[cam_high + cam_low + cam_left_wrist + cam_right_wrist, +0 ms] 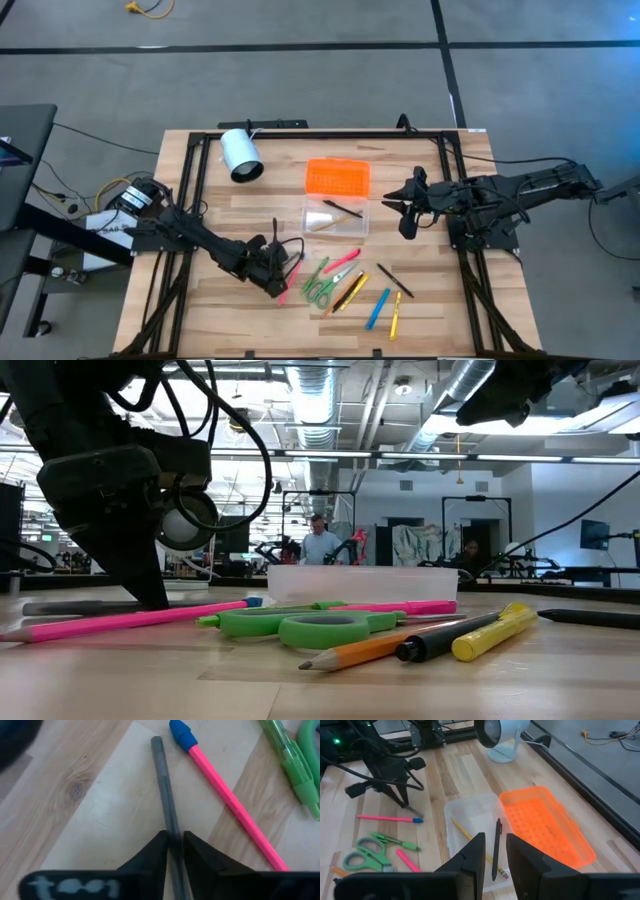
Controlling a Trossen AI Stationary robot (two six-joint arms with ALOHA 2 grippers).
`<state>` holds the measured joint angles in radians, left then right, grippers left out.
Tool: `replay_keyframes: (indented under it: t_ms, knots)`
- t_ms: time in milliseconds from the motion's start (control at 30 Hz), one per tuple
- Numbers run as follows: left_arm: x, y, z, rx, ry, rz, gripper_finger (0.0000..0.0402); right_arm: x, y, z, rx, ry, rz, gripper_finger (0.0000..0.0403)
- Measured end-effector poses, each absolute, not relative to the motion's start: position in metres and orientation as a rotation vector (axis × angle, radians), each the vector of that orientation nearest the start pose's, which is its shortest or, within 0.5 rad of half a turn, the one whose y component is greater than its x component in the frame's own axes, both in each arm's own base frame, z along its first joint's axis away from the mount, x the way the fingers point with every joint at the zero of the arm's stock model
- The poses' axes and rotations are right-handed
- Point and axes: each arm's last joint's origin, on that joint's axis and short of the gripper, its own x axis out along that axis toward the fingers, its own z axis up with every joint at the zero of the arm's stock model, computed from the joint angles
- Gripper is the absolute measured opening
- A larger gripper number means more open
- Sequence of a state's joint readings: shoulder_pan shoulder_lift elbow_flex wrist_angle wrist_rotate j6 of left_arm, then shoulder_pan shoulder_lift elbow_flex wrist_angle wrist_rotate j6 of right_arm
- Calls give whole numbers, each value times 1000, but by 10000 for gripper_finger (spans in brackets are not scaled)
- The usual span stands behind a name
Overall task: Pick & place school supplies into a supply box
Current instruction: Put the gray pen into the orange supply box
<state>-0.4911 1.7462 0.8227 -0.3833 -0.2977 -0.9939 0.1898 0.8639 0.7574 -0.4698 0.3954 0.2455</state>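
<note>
The supply box (335, 217), a clear tray with its orange lid (337, 177) lying just beyond it on the far side, sits mid-tabletop and already holds a yellow pencil (470, 838) and a dark pen (496, 849). To its near side the rest of the school supplies are scattered: green scissors (318, 285), a pink marker (343, 261), an orange pencil, yellow and blue markers.

At the left of that scatter I have the left gripper (174, 851) down at the tabletop, its fingers pinched narrowly on a thin grey pencil (165, 795). A pink pencil with a blue cap (225, 795) lies just beside it, and the green pen (292, 762) is near as well.

My worry is the hold: the pencil is caught near its middle, but it could still swivel between the fingers when lifted, and it may slip out. A tilted pencil could also strike the box wall instead of dropping in. Lifting carelessly could nudge the pink pencil and roll it toward the scissors.

The right gripper (494, 854) hovers to the right of the box with only a narrow gap between its fingers, holding nothing. If it remains there, I judge the two arms could crowd each other near the box.
</note>
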Motion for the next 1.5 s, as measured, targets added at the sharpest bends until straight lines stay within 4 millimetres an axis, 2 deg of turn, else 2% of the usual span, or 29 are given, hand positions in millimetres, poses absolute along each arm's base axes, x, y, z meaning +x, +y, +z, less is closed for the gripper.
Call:
replay_keyframes:
  t_ms: [133, 200, 400, 567, 1233, 1500]
  knots:
    - [257, -128, 112, -367, 1135, 428, 13, 177, 23, 286, 73, 523, -267, 72]
    - [257, -128, 112, -367, 1135, 429, 9, 177, 23, 286, 73, 523, -267, 72]
    - [256, -127, 112, -381, 1134, 446, 21, 177, 23, 286, 72, 524, -267, 72]
    - [255, -126, 112, -449, 1125, 508, 14, 177, 23, 286, 72, 523, -268, 72]
    - [235, -147, 111, -559, 1088, 647, 11, 177, 23, 286, 63, 526, -264, 72]
    - [234, -148, 111, -555, 1083, 654, 11, 177, 23, 286, 62, 526, -264, 72]
